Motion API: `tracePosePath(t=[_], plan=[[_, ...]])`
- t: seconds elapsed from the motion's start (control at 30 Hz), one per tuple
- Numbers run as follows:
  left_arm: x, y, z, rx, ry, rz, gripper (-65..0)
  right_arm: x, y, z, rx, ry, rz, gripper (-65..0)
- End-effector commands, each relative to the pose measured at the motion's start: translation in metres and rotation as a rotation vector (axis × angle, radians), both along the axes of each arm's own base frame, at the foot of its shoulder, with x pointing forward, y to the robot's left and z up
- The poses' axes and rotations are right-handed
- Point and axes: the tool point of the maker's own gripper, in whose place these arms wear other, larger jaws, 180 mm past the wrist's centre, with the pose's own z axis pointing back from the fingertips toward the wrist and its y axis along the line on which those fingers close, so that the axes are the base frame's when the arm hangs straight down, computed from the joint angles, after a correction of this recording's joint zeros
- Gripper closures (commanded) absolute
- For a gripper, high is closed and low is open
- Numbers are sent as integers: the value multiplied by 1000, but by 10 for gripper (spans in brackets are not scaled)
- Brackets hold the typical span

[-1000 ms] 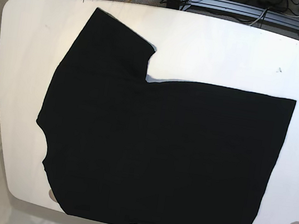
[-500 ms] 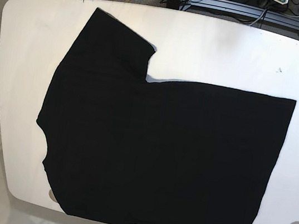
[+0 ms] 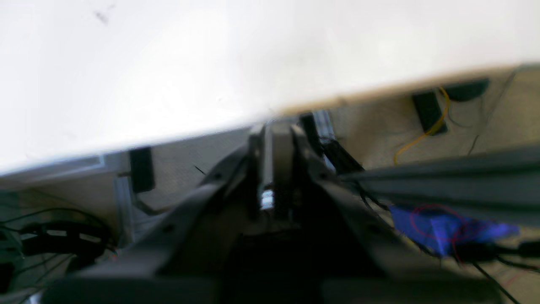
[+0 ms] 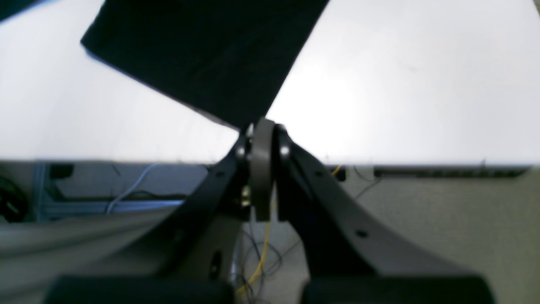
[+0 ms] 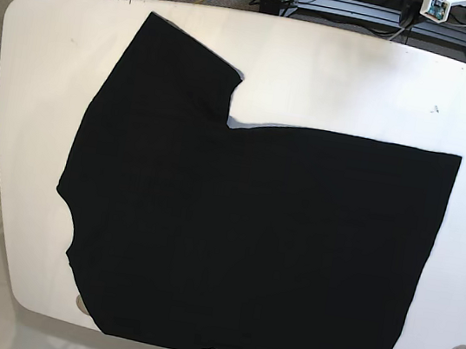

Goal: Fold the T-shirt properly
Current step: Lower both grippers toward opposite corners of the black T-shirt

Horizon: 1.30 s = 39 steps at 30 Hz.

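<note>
A: What lies nearest the camera?
B: The T-shirt (image 5: 242, 229), spread flat on the white table (image 5: 335, 76), its hem toward the right end and one sleeve reaching toward the far left corner.
A: And the claws?
B: Both at the far edge, off the cloth. The right gripper (image 4: 261, 131) has its jaws pressed together on nothing, just beyond the sleeve's corner. The left gripper (image 3: 274, 131) is blurred; its fingers look close, but I cannot tell whether they meet.
A: Behind them?
B: Floor with cables (image 3: 422, 135).
</note>
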Motion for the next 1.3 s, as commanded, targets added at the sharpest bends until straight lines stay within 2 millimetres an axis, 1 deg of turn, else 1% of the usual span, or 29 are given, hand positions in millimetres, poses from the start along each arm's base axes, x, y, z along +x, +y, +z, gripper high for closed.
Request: tracePosePath(t=[0.0,0.17,0.23,0.37,0.5,0.57,0.77,0.9,0.97,1.23,1.27], plan=[[10,0,14,-5,-52,-5,-75,10,8,11,33,-32,29,0],[24,6,28,2,-102,9,-94,26,20,19,100,-61,67,0],[29,9,31,4,-114,30,-107,33,23,18,138,-68,63,-6],[36,18,38,19,-130,49,-130,46,29,22,186,-88,87,-62],[41,23,41,26,-132,64,-147,56,30,22,216,-93,88,-147],[47,29,48,35,-161,78,-141,64,21,15,248,-83,42,-188],[51,33,47,39,-161,84,-140,72,10,2,259,-62,3,-203],[54,34,45,50,-160,83,-149,73,1,-9,252,-29,-14,-214],[53,31,43,48,-154,75,-149,71,-7,-15,244,-2,-37,-225],[59,33,37,61,-134,81,-203,74,-22,-27,225,38,-68,-243],[64,35,38,57,-146,88,-208,75,-25,-27,228,34,-76,-244]])
